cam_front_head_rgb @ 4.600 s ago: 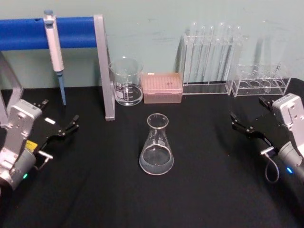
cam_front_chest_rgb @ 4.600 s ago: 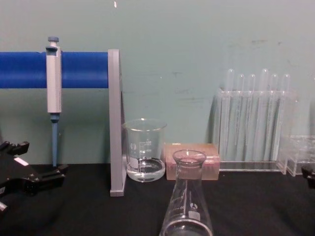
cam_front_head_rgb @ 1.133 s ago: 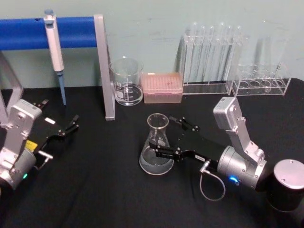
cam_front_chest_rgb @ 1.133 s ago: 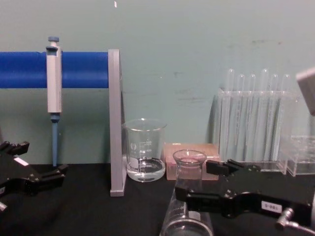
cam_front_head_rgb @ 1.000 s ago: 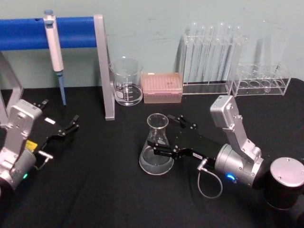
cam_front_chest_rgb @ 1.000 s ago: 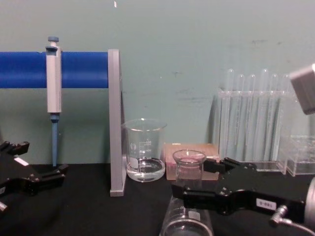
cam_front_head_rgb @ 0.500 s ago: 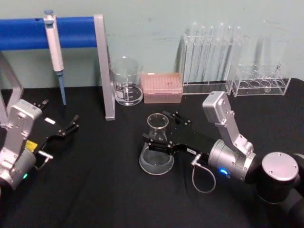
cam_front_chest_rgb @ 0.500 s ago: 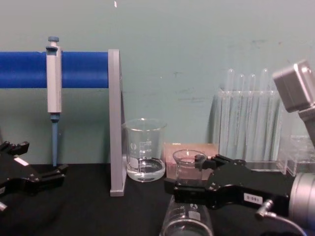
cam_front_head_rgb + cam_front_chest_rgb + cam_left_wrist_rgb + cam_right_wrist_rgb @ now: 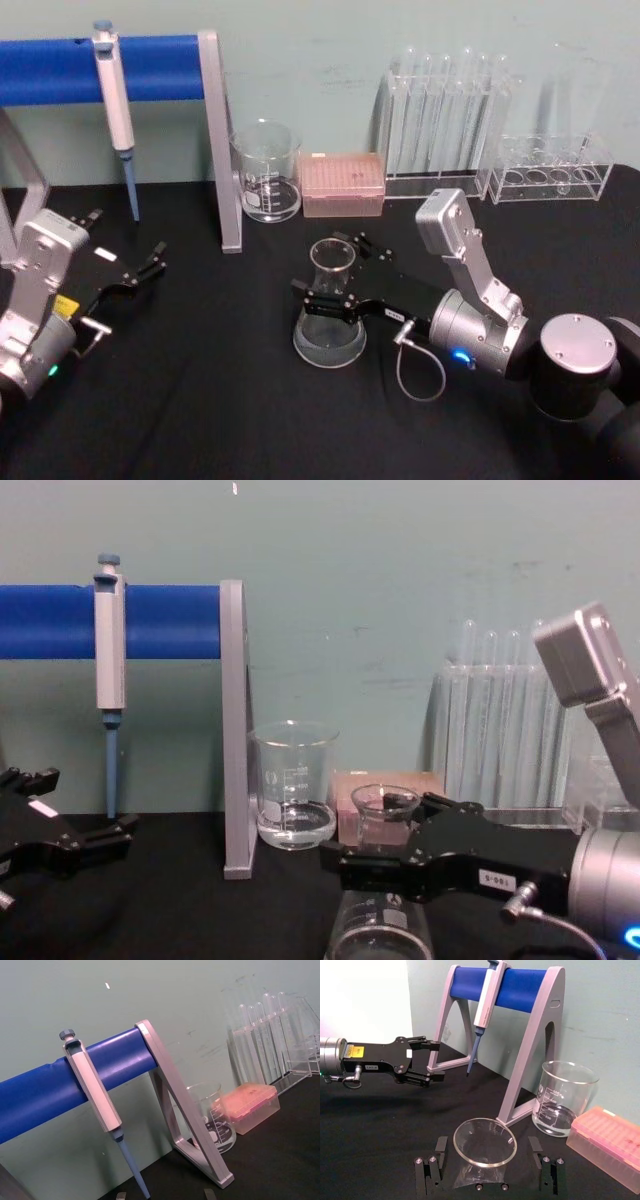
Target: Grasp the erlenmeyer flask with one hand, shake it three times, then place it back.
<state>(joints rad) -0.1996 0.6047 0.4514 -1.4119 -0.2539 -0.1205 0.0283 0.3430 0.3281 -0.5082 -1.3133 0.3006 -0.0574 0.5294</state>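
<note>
1. Fingers (image 9: 440,1146) of right gripper (image 9: 322,266) spread apart, nothing clamped yet.
2. Held level at neck height, probably because the narrow neck under the flared rim gives the surest hold for shaking.
3. Flask (image 9: 328,338) upright on desk (image 9: 200,400), middle front, beaker (image 9: 266,172) well behind. Neck between the fingers, a gap on each side in right wrist view.
4. Left gripper (image 9: 135,272) parked at far left over desk, fingers apart, well apart from flask.

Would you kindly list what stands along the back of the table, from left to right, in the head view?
Pipette, grey stand upright, beaker, pink tip box, tall test tube rack, low clear rack.
</note>
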